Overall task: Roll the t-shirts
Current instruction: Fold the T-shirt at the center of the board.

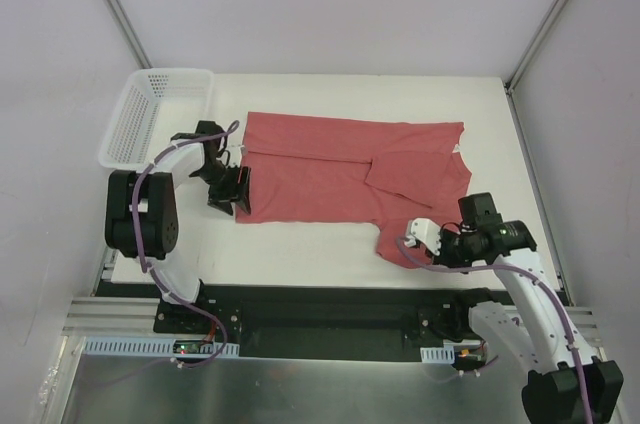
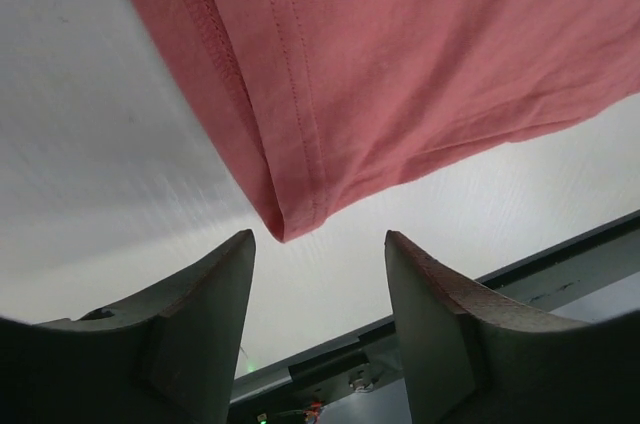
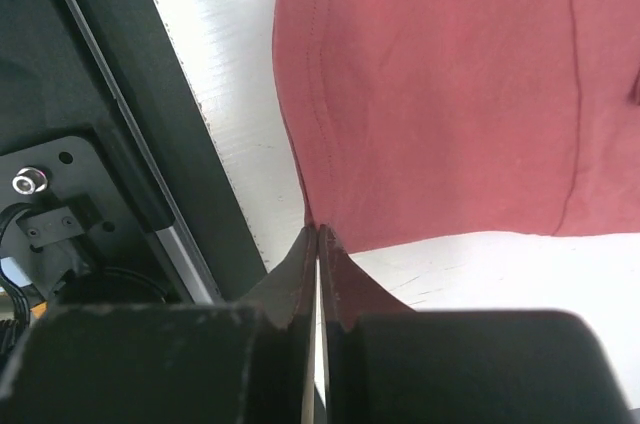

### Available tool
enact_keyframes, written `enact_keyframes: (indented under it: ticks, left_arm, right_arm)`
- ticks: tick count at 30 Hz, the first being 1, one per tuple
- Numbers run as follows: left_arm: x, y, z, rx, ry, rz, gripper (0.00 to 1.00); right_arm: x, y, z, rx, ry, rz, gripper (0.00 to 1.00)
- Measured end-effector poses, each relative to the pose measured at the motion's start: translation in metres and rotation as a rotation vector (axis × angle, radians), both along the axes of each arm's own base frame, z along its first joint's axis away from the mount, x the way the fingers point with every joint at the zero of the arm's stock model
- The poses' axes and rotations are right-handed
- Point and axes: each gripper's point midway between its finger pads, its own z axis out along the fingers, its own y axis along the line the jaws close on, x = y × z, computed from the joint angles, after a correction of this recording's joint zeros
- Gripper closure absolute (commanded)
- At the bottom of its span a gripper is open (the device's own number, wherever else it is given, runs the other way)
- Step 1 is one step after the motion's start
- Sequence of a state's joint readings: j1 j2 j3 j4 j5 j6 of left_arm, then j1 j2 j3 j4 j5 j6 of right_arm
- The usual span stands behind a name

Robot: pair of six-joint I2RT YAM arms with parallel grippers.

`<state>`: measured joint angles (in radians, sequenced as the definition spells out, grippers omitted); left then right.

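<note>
**Top view.** The shirt [image 1: 340, 169] lies spread on the surface [image 1: 300, 249], mostly flat. One flap is folded over its right half, and its near right corner is drawn out toward the arm bases. No part of it is wound into a roll, so I judge the task barely begun: all of the rolling is left. A basket [image 1: 130, 134] stands beyond the shirt's far left corner and nothing can be seen in it. The left gripper [image 1: 240, 189] sits at the shirt's near left corner. The right gripper [image 1: 412, 239] sits at its near right corner, where the cloth bunches a little.

**Left wrist view.** The shirt [image 2: 400, 64] fills the upper part of the view, and its hemmed corner points down at the left gripper [image 2: 318, 244]. The jaws stand apart with a clear gap. The corner reaches about level with their tips but is not pinched, and bare surface [image 2: 100, 144] shows between them. This side has no hold on the cloth yet, so a grasp here is probably what is in hand.

**Right wrist view.** The right gripper [image 3: 318, 229] has its jaws clenched, tips pressed together. The shirt [image 3: 450, 94] narrows to a corner that runs straight into those tips, and its side edge rises taut from them. I take this to mean the jaws are grasping that corner of thin fabric. White surface [image 3: 480, 264] shows below the shirt's hem.

One corner looks secured and the other is not. Taking the second corner, then any further folding and the roll itself, are yet to be done.
</note>
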<state>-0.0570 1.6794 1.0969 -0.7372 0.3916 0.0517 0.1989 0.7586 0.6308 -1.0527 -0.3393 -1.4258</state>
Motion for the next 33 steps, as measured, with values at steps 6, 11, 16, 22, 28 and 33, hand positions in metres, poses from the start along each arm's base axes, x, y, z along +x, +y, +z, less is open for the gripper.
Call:
enact_keyframes:
  ticks: [6, 11, 16, 22, 28, 33]
  left_arm:
    - [-0.005, 0.000, -0.025, 0.006, 0.101, 0.000, 0.51]
    - [-0.006, 0.001, -0.028, 0.009, 0.112, 0.000, 0.58]
    - [-0.008, 0.001, -0.031, 0.008, 0.128, 0.001, 0.87]
    - [-0.009, 0.001, -0.033, 0.007, 0.139, -0.009, 1.00]
    - [0.002, 0.000, -0.023, 0.004, 0.113, -0.016, 1.00]
    - [0.013, -0.004, -0.008, -0.022, 0.083, -0.021, 1.00]
  right_arm:
    - [0.002, -0.002, -0.008, -0.024, 0.078, -0.072, 0.99]
    - [0.007, -0.002, -0.007, -0.032, 0.082, -0.087, 0.99]
    - [0.015, 0.001, -0.005, -0.031, 0.085, -0.095, 0.99]
    - [0.025, -0.002, -0.003, -0.047, 0.062, -0.132, 0.99]
    - [0.053, -0.020, 0.020, -0.081, -0.148, -0.297, 0.99]
    - [0.074, -0.040, 0.049, -0.087, -0.353, -0.490, 0.99]
